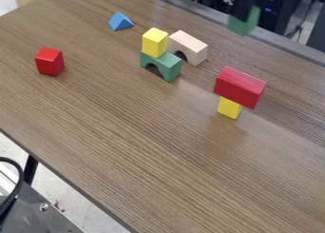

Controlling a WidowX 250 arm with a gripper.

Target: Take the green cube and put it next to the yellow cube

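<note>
From my remote station, I am seeing the green cube (243, 25) hanging tilted and blurred in the gripper (242, 9), upper right, by the table's (158, 156) far edge. Two yellow pieces are fitting the other name: one yellow block (154, 43) is standing upright on a green arch (166, 64); a second yellow block (229, 108) is standing lower right, partly hidden under a red block (239, 86).
</note>
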